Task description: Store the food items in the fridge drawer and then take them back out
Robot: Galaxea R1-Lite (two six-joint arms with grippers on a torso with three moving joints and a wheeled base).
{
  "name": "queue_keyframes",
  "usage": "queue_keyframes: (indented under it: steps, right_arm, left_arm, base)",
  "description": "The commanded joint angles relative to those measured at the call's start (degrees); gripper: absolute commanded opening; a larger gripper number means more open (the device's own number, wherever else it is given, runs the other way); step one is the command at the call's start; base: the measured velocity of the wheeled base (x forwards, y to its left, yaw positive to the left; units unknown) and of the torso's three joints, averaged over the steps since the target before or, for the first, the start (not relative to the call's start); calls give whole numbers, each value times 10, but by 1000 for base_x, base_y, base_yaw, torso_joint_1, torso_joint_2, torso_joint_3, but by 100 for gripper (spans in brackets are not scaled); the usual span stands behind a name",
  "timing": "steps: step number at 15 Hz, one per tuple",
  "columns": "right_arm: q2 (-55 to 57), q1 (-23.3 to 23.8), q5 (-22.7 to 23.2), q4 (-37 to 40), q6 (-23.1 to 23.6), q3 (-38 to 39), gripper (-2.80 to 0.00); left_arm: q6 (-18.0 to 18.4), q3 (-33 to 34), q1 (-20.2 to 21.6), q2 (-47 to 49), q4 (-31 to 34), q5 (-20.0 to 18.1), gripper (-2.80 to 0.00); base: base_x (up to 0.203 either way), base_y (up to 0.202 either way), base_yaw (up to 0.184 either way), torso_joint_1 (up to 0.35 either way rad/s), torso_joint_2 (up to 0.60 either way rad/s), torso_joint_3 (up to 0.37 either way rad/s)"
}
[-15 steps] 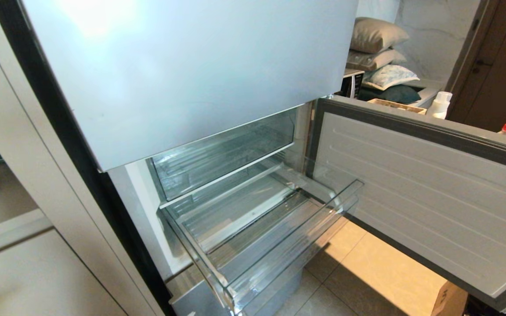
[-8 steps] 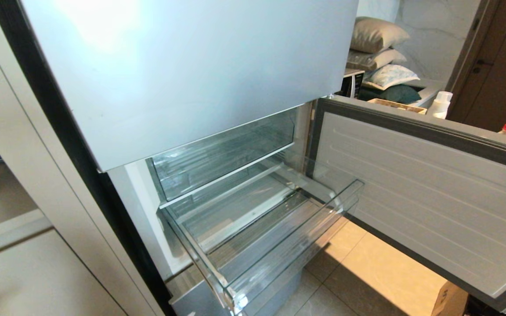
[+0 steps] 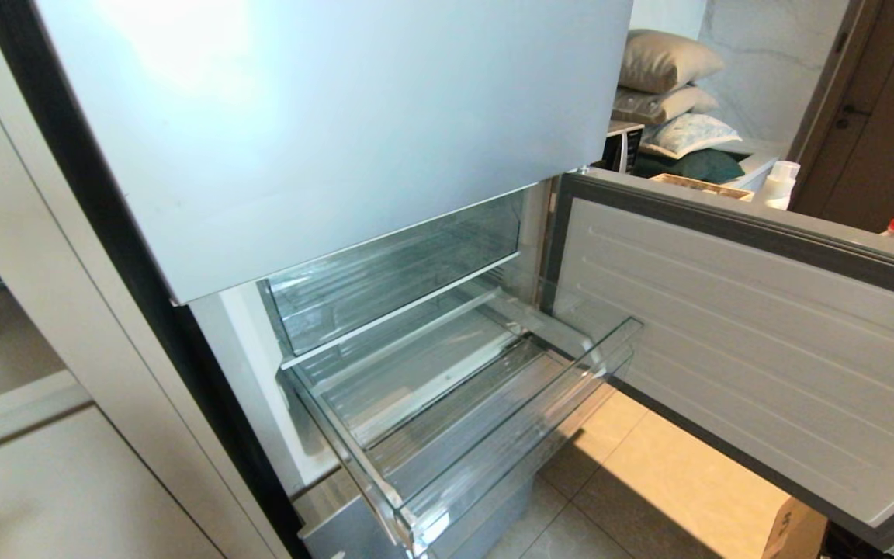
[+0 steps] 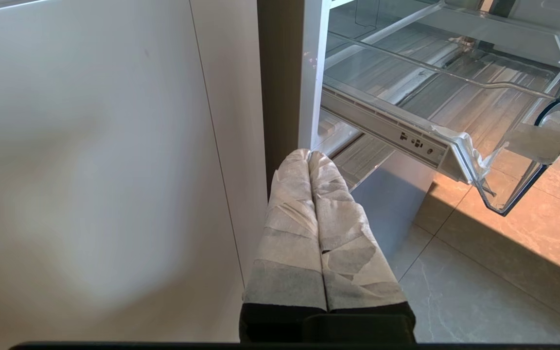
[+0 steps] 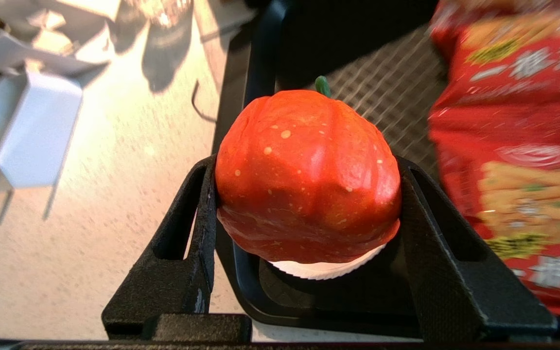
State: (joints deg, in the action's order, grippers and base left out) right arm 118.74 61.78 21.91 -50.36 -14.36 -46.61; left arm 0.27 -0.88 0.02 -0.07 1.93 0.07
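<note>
Head and left wrist sharing drawer (image 3: 447, 435).

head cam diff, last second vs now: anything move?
Nothing visibly changed in the head view. The fridge drawer stands pulled out and empty, the fridge door open, neither arm in that view. Now, the right gripper holds an orange-red food item; the left gripper is shut beside the fridge.

food item (image 5: 307, 175): red-orange, pale speckles, green stem
fridge drawer (image 3: 493, 435): clear, ribbed bottom
snack bag (image 5: 518, 146): red, yellow print
</note>
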Motion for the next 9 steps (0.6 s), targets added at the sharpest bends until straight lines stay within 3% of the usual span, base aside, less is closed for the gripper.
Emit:
queue_keyframes:
  steps: [1, 5, 9]
  right_arm:
    - [42, -11, 3, -3, 3, -12, -280]
    - [59, -21, 36, -3, 8, -8, -280]
    - [67, -21, 38, 0, 9, -8, -280]
  left_arm:
    - [0, 0, 1, 1, 0, 0, -280]
    - [0, 0, 0, 1, 0, 0, -280]
    - [0, 0, 1, 1, 0, 0, -280]
  base:
    - [0, 0, 0, 0, 0, 0]
    - [0, 0, 0, 0, 0, 0]
    - [0, 0, 0, 0, 0, 0]
